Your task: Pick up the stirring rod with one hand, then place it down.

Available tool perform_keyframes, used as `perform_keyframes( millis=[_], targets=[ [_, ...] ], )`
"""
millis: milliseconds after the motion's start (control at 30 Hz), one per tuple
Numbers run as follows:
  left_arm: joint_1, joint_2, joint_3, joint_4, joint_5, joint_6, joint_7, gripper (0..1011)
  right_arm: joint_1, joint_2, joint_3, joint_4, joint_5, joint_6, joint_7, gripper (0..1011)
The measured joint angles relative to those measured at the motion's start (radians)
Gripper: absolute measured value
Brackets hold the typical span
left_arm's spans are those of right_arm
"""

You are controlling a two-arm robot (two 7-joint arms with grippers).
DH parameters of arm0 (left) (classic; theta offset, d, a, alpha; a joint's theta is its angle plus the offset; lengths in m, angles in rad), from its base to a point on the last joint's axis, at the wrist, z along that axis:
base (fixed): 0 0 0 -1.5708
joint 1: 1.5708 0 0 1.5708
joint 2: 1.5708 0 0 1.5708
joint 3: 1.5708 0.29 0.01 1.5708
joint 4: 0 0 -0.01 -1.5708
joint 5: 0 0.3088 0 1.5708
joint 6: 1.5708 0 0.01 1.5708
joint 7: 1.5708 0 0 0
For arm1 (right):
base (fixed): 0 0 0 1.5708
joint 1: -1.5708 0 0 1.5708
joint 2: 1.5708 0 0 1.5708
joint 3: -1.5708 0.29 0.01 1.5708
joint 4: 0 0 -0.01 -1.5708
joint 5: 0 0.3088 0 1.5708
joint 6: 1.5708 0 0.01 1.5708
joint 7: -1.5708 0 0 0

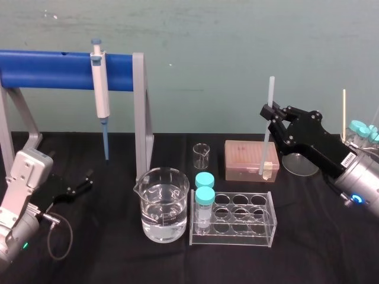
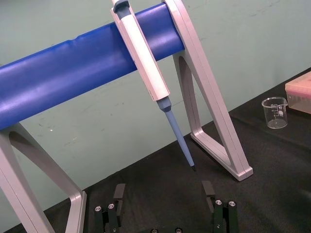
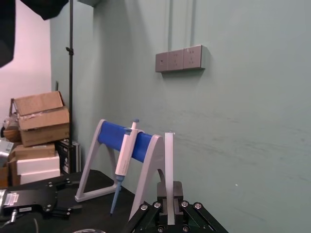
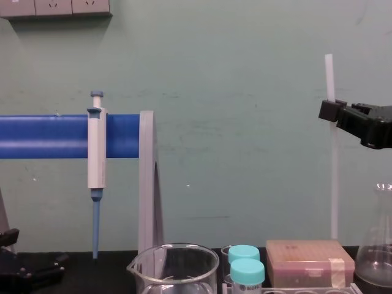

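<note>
- The right gripper [image 1: 271, 112] is clamped on the stirring rod [image 1: 266, 141] high on its length. A short stub stands above the jaws and the long remainder hangs below. We judge this high grip keeps the rod upright and its free end easy to steer down.
- Directly beneath the hand, the rod's lower end reaches the taped tip box [image 1: 249, 155]. We cannot tell whether it touches the box.
- Below the hand and nearer the robot stands the test tube rack [image 1: 270, 232] with two teal-capped vials [image 1: 205, 196]. We think the rack and the box are the main obstacles to laying the rod down.
- Close behind the hand's wrist sit a conical flask [image 4: 375, 245] and some capped bottles [image 1: 359, 126].
- Beyond the fingertips are the small beaker [image 1: 201, 155] and the water-filled beaker [image 1: 164, 204].
- Farthest off, the pipette [image 1: 102, 94] hangs on its blue stand [image 1: 47, 69]. The left gripper [image 1: 83, 182] rests there on the table, fingers wide apart and idle.
</note>
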Motion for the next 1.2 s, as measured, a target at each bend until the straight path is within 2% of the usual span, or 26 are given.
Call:
perform_keyframes(
  millis=[267,600,833,1200],
  targets=[
    [0.000,0.000,0.000,0.000,0.000,0.000,0.000,1000,-0.015,0.025,0.001,0.012,0.050,-0.014,0.065,69],
    [0.000,0.000,0.000,0.000,0.000,0.000,0.000,1000,-0.064,0.062,-0.008,0.010,0.075,0.007,0.080,70],
    [0.000,0.000,0.000,0.000,0.000,0.000,0.000,1000,-0.066,0.056,-0.028,0.046,0.057,-0.006,0.076,69],
    [0.000,0.000,0.000,0.000,0.000,0.000,0.000,1000,-0.044,0.022,-0.048,0.114,0.028,-0.035,0.072,70]
  ],
)
